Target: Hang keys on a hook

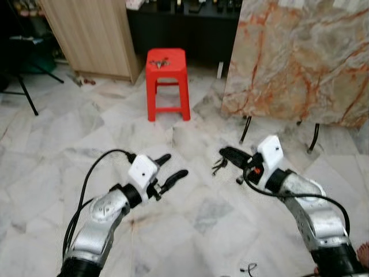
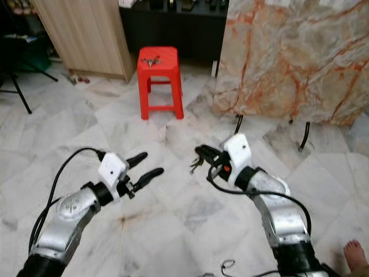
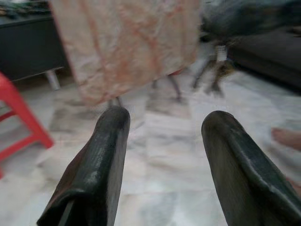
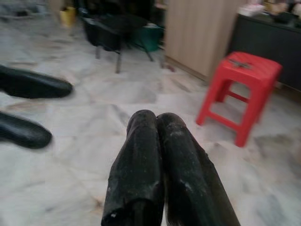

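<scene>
My right gripper [image 1: 223, 153] is held low over the marble floor, its two black fingers [image 4: 157, 141] pressed shut. A small dark bunch of keys [image 1: 218, 167] dangles under its fingertips, seen again as the keys [image 2: 195, 164] in the right eye view. My left gripper [image 1: 174, 165] is raised beside it to the left, open with nothing between its fingers [image 3: 108, 141]. The two grippers are about a hand's width apart. A small dark object [image 1: 164, 62] lies on the red stool's top; what it is cannot be made out.
A red plastic stool [image 1: 167, 81] stands ahead. To its right leans a marble slab [image 1: 300, 63] on thin black legs. A wooden cabinet [image 1: 92, 34] stands at the back left, with a black chair's leg [image 1: 26, 95] further left. A person's bare foot [image 2: 354, 254] is at lower right.
</scene>
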Controlling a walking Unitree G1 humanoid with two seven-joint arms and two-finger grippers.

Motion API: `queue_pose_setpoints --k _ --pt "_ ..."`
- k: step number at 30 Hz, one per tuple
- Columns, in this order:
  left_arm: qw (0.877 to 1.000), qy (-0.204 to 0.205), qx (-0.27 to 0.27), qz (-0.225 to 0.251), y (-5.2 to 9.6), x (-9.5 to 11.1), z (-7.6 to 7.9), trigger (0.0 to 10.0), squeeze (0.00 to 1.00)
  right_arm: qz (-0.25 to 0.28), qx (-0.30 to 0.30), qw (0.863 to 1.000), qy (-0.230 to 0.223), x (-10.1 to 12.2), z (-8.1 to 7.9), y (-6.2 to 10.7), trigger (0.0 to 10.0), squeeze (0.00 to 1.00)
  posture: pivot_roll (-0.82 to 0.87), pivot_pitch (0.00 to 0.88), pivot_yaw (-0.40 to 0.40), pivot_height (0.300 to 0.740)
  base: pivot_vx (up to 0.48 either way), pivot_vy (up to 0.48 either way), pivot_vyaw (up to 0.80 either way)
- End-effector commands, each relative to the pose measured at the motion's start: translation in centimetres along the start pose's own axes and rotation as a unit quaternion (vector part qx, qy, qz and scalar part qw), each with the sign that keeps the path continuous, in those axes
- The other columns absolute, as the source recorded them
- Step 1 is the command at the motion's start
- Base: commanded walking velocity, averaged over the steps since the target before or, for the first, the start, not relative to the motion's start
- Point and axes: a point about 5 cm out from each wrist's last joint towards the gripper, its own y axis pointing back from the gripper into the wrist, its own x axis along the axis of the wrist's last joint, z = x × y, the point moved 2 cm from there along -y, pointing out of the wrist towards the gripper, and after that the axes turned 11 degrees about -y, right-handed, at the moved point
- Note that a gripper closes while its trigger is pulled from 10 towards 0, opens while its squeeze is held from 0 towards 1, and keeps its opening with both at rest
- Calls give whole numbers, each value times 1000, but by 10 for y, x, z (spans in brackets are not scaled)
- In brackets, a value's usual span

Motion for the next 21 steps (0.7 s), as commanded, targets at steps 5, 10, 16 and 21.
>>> queue_pose_setpoints --k 5,10,16,21 --pt "999 14 -37 8 -2 14 8 10000 0 20 35 999 8 23 -12 -8 10000 0 -140 82 -58 727 0 0 0" --pt "998 32 -49 22 -3 26 10 10000 0 26 68 997 4 30 -28 -13 10000 0 -137 75 -59 727 0 0 0" --pt "997 47 -57 27 -8 35 15 10000 0 23 98 995 -7 29 -44 -17 10000 0 -137 64 -60 727 0 0 0" --pt "996 54 -65 28 -11 37 21 10000 0 19 119 993 -9 26 -54 -19 10000 0 -138 57 -59 727 0 0 0"
